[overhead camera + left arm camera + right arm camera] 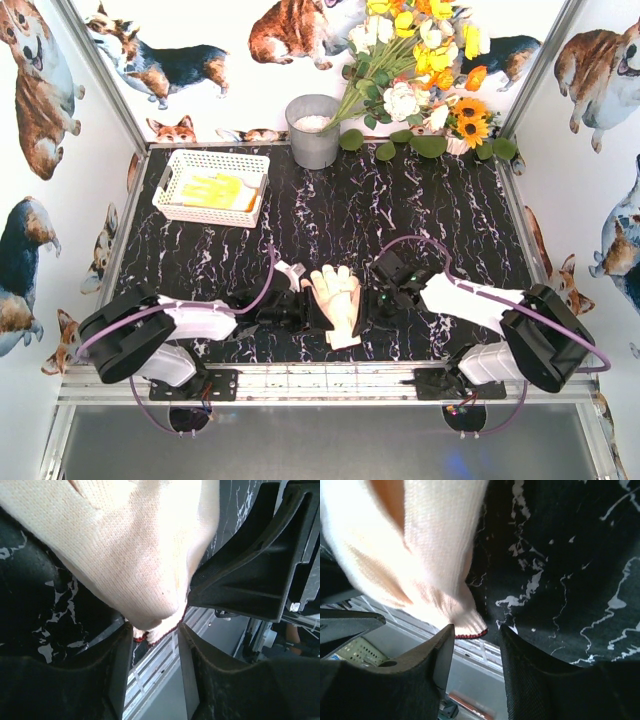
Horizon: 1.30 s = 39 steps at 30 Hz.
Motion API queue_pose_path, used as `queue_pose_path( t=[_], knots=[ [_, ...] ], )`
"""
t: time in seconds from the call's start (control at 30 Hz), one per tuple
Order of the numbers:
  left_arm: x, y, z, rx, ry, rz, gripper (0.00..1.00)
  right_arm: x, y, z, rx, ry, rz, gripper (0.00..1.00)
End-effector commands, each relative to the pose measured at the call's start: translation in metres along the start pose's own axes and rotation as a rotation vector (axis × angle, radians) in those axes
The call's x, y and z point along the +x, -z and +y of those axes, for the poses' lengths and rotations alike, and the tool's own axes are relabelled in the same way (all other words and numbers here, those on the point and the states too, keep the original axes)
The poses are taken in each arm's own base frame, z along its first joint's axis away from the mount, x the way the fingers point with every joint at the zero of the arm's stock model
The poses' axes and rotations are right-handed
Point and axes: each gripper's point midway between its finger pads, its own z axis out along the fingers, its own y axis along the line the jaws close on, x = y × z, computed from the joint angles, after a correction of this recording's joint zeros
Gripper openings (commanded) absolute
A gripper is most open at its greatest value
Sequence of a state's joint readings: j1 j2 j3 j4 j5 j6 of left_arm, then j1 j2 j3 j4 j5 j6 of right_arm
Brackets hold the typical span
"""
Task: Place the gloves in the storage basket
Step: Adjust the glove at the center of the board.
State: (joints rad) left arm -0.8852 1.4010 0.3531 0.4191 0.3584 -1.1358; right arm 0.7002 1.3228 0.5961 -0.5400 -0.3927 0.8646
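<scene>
A cream-white glove (335, 298) with a red-trimmed cuff lies on the black marble table near the front edge, between my two grippers. My left gripper (308, 308) is on its left; seen from the left wrist, the jaws (155, 627) stand apart with the cuff (152, 630) at their tips. My right gripper (376, 295) is on the glove's right, its jaws (476, 629) also apart, the cuff (470, 625) against the left fingertip only. The white lattice storage basket (210, 156) stands at the back left with a yellow glove (215, 190) inside.
A grey metal bucket (313, 130) stands at the back centre, with a bunch of flowers (420, 70) and leaves to its right. The table's metal front rail (330, 375) runs just below the glove. Patterned walls close in both sides.
</scene>
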Motion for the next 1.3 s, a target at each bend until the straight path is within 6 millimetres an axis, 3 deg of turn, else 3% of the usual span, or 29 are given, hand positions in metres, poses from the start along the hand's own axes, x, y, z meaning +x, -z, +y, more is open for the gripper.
queue_pose_path(
  t=[0.0, 0.17, 0.4, 0.53, 0.8, 1.13, 1.27],
  knots=[
    [-0.013, -0.006, -0.016, 0.054, -0.040, -0.057, 0.29, -0.011, -0.011, 0.008, -0.041, 0.012, -0.037, 0.40],
    [-0.020, -0.004, -0.012, 0.011, -0.048, -0.090, 0.22, -0.013, -0.016, 0.006, -0.027, 0.000, -0.030, 0.23],
    [-0.028, 0.002, -0.018, -0.042, -0.091, -0.094, 0.16, -0.023, 0.022, 0.010, 0.021, 0.030, -0.145, 0.07],
    [-0.037, 0.008, -0.022, -0.056, -0.106, -0.132, 0.11, -0.025, 0.035, 0.025, -0.015, 0.049, -0.156, 0.00],
    [-0.065, 0.023, -0.042, -0.021, -0.090, -0.260, 0.07, -0.038, 0.062, 0.068, -0.142, 0.084, -0.214, 0.00],
    [-0.088, 0.029, -0.053, 0.043, -0.041, -0.353, 0.01, -0.051, 0.061, 0.081, -0.189, 0.084, -0.258, 0.00],
    [-0.111, 0.035, -0.064, 0.060, -0.057, -0.386, 0.00, -0.066, 0.072, 0.090, -0.199, 0.087, -0.333, 0.00]
  ],
)
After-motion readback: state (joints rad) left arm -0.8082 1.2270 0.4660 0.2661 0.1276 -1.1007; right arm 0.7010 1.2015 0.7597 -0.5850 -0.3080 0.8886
